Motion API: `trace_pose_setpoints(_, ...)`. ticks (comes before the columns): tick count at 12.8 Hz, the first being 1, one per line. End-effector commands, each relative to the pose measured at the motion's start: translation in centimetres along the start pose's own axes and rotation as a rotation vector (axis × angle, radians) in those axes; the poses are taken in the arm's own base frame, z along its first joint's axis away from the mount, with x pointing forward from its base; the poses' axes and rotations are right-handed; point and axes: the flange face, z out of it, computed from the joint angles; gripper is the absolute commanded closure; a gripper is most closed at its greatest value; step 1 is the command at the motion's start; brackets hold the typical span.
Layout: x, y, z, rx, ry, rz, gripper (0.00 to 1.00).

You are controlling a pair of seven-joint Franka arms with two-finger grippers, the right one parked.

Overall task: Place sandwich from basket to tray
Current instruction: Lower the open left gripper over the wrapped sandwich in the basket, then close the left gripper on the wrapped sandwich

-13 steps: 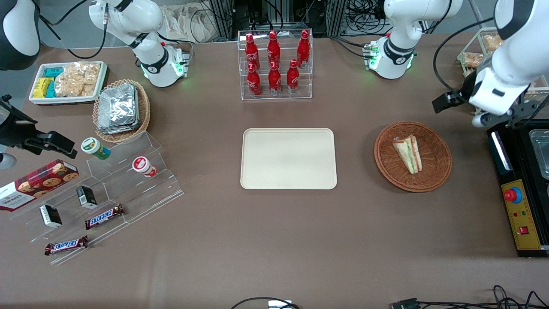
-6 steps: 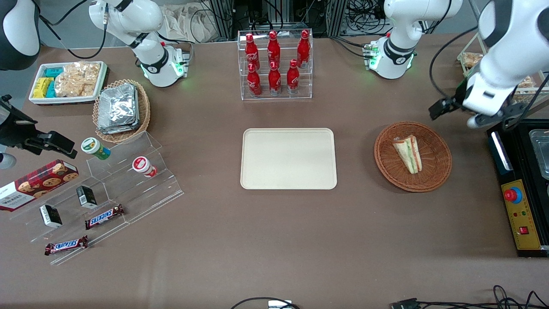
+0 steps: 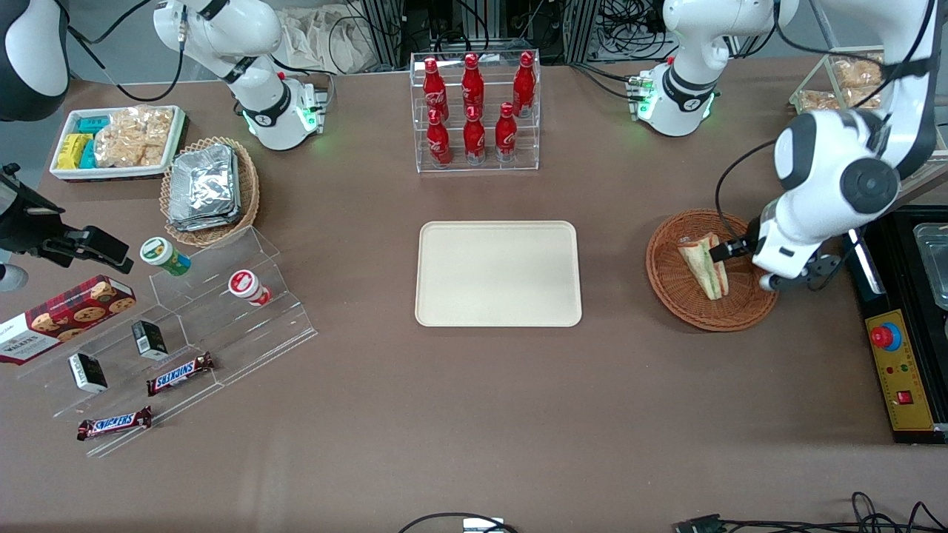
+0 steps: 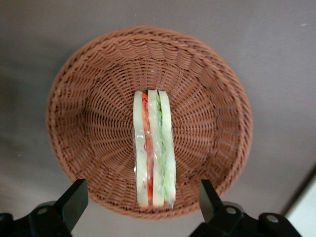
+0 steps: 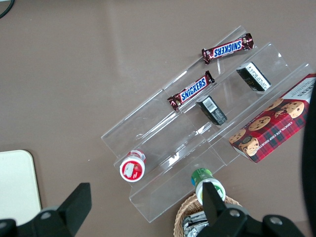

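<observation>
The sandwich [image 3: 703, 270], a wrapped wedge with green and pink-orange stripes, lies in the round reddish-brown wicker basket [image 3: 666, 289]. The cream-beige tray [image 3: 496, 274] lies flat at the table's middle, beside the basket toward the parked arm's end. My left gripper [image 3: 794, 280] hangs above the basket's rim on the working arm's side. In the left wrist view the sandwich [image 4: 154, 148] lies in the middle of the basket [image 4: 94, 123], and the gripper [image 4: 140, 205] is open wide and empty above it, one finger [image 4: 74, 200] to each side.
A clear rack of red cola bottles [image 3: 474, 111] stands farther from the camera than the tray. A black control box with a red button [image 3: 896, 355] sits beside the basket at the working arm's end. A tan basket of foil packs [image 3: 207, 189] and an acrylic snack stand [image 3: 185, 326] lie toward the parked arm's end.
The left arm has swung down and toward the camera, from above the table's edge near the control box to just over the basket. The sandwich and basket have not moved.
</observation>
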Motion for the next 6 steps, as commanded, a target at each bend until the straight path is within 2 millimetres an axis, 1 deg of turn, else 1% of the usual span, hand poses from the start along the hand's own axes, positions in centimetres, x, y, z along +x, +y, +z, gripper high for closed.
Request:
trace_pose_setpoints(1,1.0,0.6,4.4,0.005,-0.014,-0.018,0.0)
trace_pose_setpoints(3,1.2,0.8,8.2,0.002,-0.014,-0.021,0.0)
trace_pose_setpoints(5,1.2,0.9,9.9,0.003,-0.017,-0.025,0.0)
trace_pose_setpoints(6,1.3,0.9,10.1,0.002,-0.014,-0.024,0.0)
